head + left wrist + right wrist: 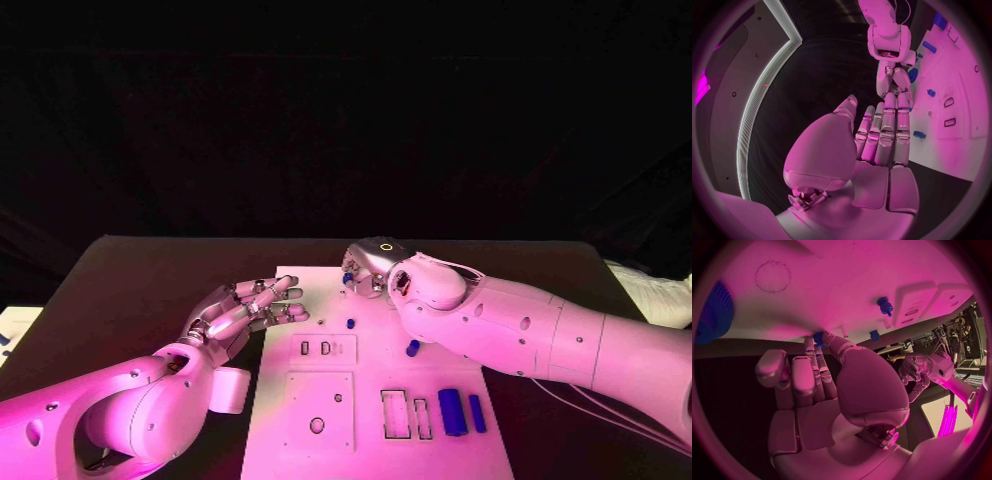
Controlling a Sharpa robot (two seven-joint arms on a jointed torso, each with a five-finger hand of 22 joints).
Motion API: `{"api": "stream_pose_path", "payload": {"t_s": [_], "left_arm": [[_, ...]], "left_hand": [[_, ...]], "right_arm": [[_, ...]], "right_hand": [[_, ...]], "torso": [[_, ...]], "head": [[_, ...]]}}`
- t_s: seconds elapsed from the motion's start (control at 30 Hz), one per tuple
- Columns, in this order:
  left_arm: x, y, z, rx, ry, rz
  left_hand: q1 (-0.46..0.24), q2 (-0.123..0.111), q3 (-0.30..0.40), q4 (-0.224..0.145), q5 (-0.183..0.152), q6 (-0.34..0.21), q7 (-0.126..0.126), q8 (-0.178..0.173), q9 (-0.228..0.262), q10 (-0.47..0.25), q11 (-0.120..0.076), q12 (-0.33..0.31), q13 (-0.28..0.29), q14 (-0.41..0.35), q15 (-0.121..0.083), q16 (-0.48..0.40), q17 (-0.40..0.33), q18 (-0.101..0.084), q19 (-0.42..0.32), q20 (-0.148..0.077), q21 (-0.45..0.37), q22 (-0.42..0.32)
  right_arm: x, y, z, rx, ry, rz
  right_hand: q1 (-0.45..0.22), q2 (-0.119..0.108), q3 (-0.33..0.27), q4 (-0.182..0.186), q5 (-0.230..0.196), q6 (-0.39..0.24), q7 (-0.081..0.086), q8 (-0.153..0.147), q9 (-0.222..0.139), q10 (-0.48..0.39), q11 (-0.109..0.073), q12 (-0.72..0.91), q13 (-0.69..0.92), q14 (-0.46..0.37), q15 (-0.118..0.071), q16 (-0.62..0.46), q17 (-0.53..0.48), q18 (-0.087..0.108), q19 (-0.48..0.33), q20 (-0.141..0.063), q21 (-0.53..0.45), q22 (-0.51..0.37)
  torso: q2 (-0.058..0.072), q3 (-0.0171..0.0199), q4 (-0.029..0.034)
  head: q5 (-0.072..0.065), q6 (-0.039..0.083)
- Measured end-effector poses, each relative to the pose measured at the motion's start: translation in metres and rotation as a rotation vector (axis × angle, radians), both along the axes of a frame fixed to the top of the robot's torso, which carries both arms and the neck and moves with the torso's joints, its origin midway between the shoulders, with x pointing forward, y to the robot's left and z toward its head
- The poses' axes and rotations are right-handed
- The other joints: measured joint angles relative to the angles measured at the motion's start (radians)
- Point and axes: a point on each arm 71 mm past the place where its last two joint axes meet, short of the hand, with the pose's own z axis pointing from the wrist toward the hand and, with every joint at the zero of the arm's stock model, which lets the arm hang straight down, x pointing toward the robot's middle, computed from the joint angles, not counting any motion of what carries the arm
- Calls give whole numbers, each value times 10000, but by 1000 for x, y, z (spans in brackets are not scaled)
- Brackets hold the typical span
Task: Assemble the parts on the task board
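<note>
head view: white task board [310,440] flat on the black tabletop [144,270], running from the near edge toward the middle. left robot hand [248,312] over the board's left edge, fingers apart and stretched toward the right, holding nothing, fingertips just past the edge. right robot hand [378,268] at the middle of the board's far edge, back upward, fingers pointed down at the surface. two long blue parts [462,411] lying side by side on the near right of the board, just right of two narrow rectangular slots [405,415]. small blue peg [349,324] standing near the middle, another blue part [413,348] right of it, close under the right forearm. two small slots [316,348] left of centre, a square recess with a round hole [317,412] nearer.

left wrist view: left palm and straight, spread fingers [882,132], empty, beside the board edge; right robot hand [893,80] opposite, fingers down by a blue part [912,75].

right wrist view: right fingertips [820,347] against the board at a small blue piece [819,337]; cannot tell whether pinched or merely touched. blue peg [884,305] upright farther along, a large round blue part [714,310] at the far side of the board.
</note>
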Motion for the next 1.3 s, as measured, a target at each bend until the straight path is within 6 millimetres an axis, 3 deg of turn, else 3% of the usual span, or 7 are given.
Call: {"api": "stream_pose_path", "payload": {"t_s": [0.33, 0.5, 0.7, 0.87, 0.97, 1.07, 1.3], "left_arm": [[1, 1, 0, 23, 13, 31], [1, 4, -1, 49, 15, 79], [1, 5, -1, 67, 20, 112], [1, 6, -1, 70, 24, 115], [1, 5, -1, 69, 26, 112], [2, 5, -1, 67, 28, 105], [2, 4, -1, 57, 32, 81]], "left_hand": [[0, 0, 0, 0, 0, 0, 0, 0, -10, 0, 0, 0, 0, 0, 0, 0, -1, 1, 0, 0, 0, -13], [0, 0, 0, 0, 0, 0, 0, 0, -10, 0, 0, 0, 0, 0, 0, 0, -1, 1, 0, 0, 0, -13], [-1, 0, 0, 0, 0, 0, 0, -38, -9, 0, 0, 0, 0, 0, 0, 0, 8, -1, 0, 0, -38, -12], [0, 0, 0, 0, 0, 0, 0, -38, -9, 0, 0, 0, 0, 0, 0, 0, 9, -1, 0, 0, -38, -12], [-1, 0, 0, 1, 0, 0, 0, -38, -9, 0, 0, 0, 0, 0, 0, 0, 9, -1, 0, 0, -38, -11], [-1, 0, 0, 1, 0, 0, 0, -38, -9, 0, 0, 0, 0, 0, 0, 0, 8, -2, 0, 0, -38, -11], [-1, 0, 0, 1, 0, 0, 0, -38, -8, 0, 0, 0, -1, 0, 0, 0, 8, -2, 0, 0, -38, -11]], "right_arm": [[-7, -9, 5, 195, -137, 41], [-16, -30, 14, 535, -256, -48], [-28, -68, 30, 1135, -220, -446], [-35, -99, 39, 1626, 174, -1048], [-35, -117, 38, 1797, 499, -1502], [-34, -128, 36, 1871, 800, -1876], [-27, -140, 31, 1885, 1354, -2424]], "right_hand": [[78, -202, -215, 65, -29, -489, 82, 0, -164, -582, 152, 0, 16, 0, 70, -228, -434, 0, -215, 132, -250, -462], [64, -294, -389, 163, 378, -519, 113, 0, -180, -218, 104, 83, 58, 0, 70, -178, -326, 1, -215, 132, -243, -361], [147, -377, -383, 332, 509, -317, -46, 0, -158, 1546, -174, 843, 416, -1, -193, 710, 951, 2, 442, -87, 559, 942], [-114, -850, -972, 628, 885, -505, -243, 1, -170, 3074, -577, 1764, 1186, 0, -471, 1311, 1842, -166, 884, -414, 1157, 1929], [-40, -967, -2167, 1004, 1136, -545, -347, 90, -160, 3149, -725, 3935, 3637, 18, -562, 1776, 2530, -321, 1120, -584, 1528, 2536], [427, -512, -3117, 1568, 1266, -612, -333, 175, -121, 2534, -643, 7267, 7434, 18, -562, 2168, 3109, -321, 1260, -480, 1756, 2931], [829, -425, -3657, 2082, 1346, -656, -290, 217, -110, 2490, -599, 9284, 9771, -21, -523, 2505, 3183, -469, 1332, -406, 1929, 3291]], "torso": [[7, 5, 27], [7, 3, 16], [-21, 7, -34], [-54, 19, -99], [-76, 37, -148], [-93, 50, -190], [-108, 68, -210]], "head": [[-2, 24], [14, 40], [22, 73], [21, 93], [21, 111], [21, 120], [-37, 195]]}}
